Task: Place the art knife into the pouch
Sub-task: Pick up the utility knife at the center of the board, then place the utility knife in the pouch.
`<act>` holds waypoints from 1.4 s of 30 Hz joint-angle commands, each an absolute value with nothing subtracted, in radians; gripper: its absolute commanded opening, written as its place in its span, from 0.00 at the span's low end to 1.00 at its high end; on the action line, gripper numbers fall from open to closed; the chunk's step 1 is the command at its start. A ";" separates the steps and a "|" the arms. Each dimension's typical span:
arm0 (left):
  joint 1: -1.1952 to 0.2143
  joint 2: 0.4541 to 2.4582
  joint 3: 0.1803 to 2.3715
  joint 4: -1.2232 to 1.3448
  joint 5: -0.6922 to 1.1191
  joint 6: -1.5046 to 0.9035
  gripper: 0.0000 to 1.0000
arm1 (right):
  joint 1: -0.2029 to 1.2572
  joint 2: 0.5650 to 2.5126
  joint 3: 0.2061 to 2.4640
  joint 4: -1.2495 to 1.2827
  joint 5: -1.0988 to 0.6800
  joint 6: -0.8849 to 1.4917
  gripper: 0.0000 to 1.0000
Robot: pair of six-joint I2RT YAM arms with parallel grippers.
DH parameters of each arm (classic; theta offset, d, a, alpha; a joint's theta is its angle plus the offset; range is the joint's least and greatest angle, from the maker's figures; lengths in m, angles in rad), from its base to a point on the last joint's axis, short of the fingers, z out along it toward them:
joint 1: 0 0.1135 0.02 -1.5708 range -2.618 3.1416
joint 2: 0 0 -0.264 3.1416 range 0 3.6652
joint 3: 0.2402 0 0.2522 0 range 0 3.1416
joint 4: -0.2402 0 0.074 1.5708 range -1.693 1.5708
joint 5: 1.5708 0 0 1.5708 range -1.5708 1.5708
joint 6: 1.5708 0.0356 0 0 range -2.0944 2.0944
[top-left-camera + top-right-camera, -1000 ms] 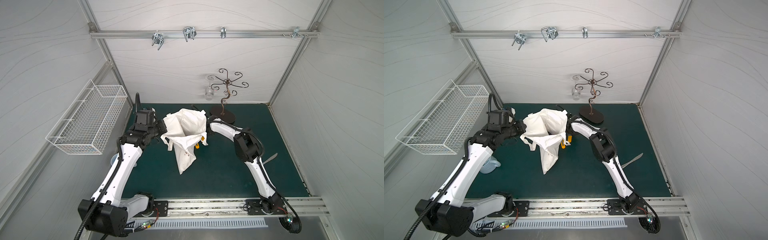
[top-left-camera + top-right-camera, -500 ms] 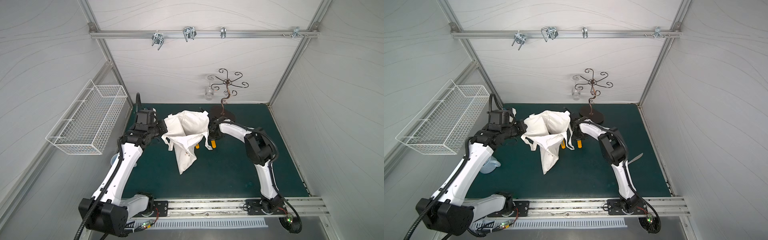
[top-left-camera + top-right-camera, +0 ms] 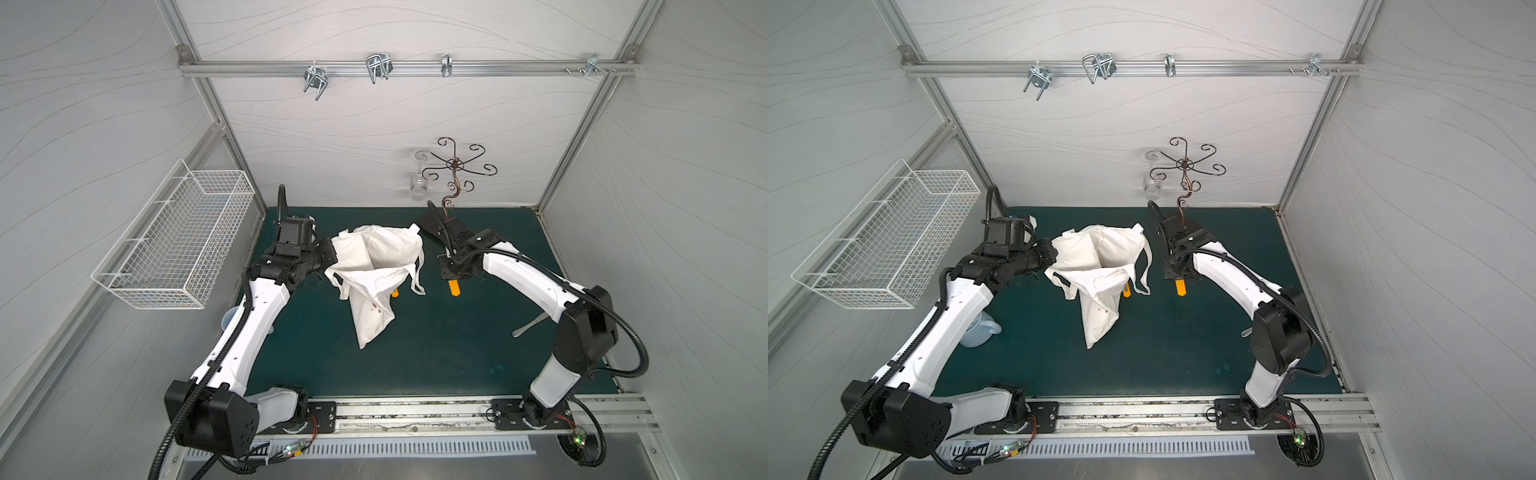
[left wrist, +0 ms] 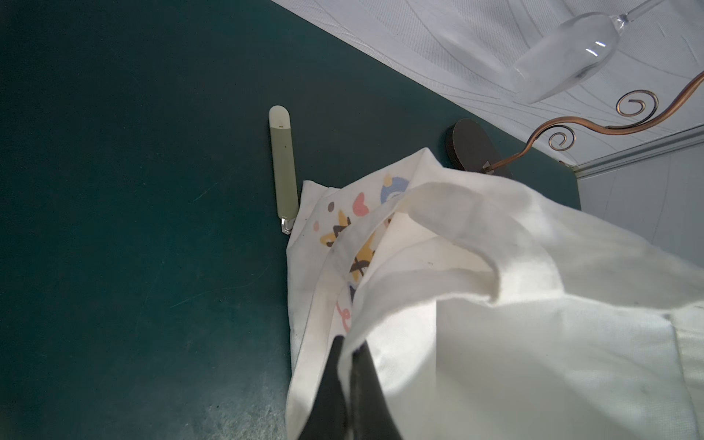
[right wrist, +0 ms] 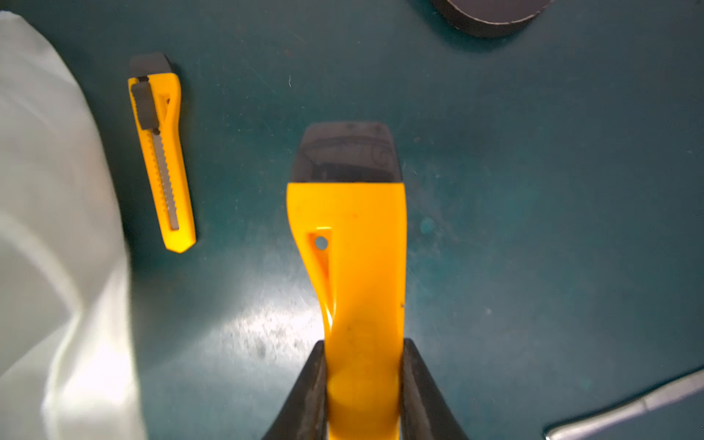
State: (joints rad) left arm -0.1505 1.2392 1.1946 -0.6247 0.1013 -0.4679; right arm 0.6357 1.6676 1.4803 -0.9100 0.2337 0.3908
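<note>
Currently art knife (image 5: 348, 266) clamped on orange body by right gripper (image 5: 364, 343): judged light, rigid, slick; limp pouch (image 4: 533, 343) pinched by left gripper (image 4: 348, 356).

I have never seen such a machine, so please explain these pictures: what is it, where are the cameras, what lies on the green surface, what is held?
These are two robot arms, each ending in a two-finger gripper. Two pictures look down on the whole scene from above; the other two come from cameras on the arms' wrists. The left gripper is shut on the rim of the white pouch, whose mouth stands open. The right gripper is shut on a yellow art knife, beside the pouch, not yet inside. On the green mat lie a second yellow knife, a grey-green pen-shaped thing and a metal utensil.
</note>
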 commanded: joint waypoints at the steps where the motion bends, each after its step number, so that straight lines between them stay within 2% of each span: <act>1: -0.146 1.252 1.244 -0.584 0.095 -0.474 0.00 | 0.656 1.582 1.526 -0.996 0.245 0.367 0.22; 10: -0.147 1.264 1.250 -0.579 0.098 -0.476 0.00 | 0.736 1.543 1.764 -0.994 0.184 0.368 0.21; 18: -0.146 1.259 1.256 -0.586 0.101 -0.466 0.00 | 0.783 1.650 1.912 -0.803 0.084 0.343 0.22; 23: -0.146 1.259 1.260 -0.591 0.104 -0.462 0.00 | 0.831 1.767 2.018 -0.713 0.081 0.307 0.22; 34: -0.146 1.270 1.266 -0.587 0.115 -0.459 0.00 | 0.947 1.776 1.865 -0.514 0.166 0.256 0.23; 36: -0.146 1.272 1.265 -0.585 0.117 -0.461 0.00 | 0.958 1.760 1.837 -0.509 0.169 0.253 0.26; 42: -0.146 1.270 1.262 -0.583 0.118 -0.463 0.00 | 0.963 1.706 1.813 -0.523 0.207 0.224 0.61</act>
State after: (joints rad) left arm -0.1505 1.2659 1.2133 -0.6201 0.1173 -0.4675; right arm 0.9615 1.7901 1.8114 -0.5575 0.1646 0.2546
